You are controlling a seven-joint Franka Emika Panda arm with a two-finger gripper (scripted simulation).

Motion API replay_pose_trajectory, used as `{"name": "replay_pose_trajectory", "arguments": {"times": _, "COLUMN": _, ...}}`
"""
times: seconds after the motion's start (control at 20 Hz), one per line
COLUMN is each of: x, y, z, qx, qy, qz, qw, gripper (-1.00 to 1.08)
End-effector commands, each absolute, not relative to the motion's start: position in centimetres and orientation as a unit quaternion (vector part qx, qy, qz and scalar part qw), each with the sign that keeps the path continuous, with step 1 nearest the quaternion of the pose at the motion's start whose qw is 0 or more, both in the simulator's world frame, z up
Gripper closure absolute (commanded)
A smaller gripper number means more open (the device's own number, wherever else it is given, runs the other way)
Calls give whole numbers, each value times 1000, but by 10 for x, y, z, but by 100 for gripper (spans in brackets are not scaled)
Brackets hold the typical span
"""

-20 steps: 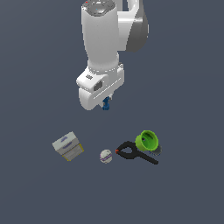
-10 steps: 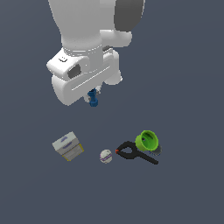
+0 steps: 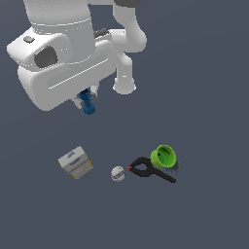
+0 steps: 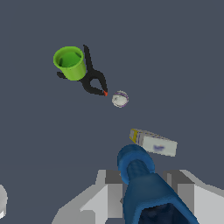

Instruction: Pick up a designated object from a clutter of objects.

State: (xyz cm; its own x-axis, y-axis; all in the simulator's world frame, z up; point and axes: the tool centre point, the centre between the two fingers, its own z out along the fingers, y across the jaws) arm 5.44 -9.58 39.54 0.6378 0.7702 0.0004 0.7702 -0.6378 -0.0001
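High on the exterior view's left, the gripper [image 3: 86, 101] hangs well above the floor with its fingers [image 4: 107, 192] clamped on the blue peg [image 3: 88, 103]. The peg is a short, deep-blue cylinder with a rounded knob at its free end, which points down. Far below it lie the grey-white box [image 3: 76, 163] with its yellow edge, then the small white ball [image 3: 117, 173], the black looped tool [image 3: 150, 170] with its red tip just beside the ball, and the green cup [image 3: 164, 156] touching the tool.
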Motion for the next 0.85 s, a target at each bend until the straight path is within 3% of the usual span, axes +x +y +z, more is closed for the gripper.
{"name": "replay_pose_trajectory", "arguments": {"times": 0.0, "x": 61, "y": -102, "z": 406, "qx": -905, "qy": -426, "qz": 0, "qw": 0, "gripper": 108}}
{"name": "replay_pose_trajectory", "arguments": {"times": 0.8, "x": 78, "y": -115, "z": 431, "qx": -905, "qy": -426, "qz": 0, "qw": 0, "gripper": 108}}
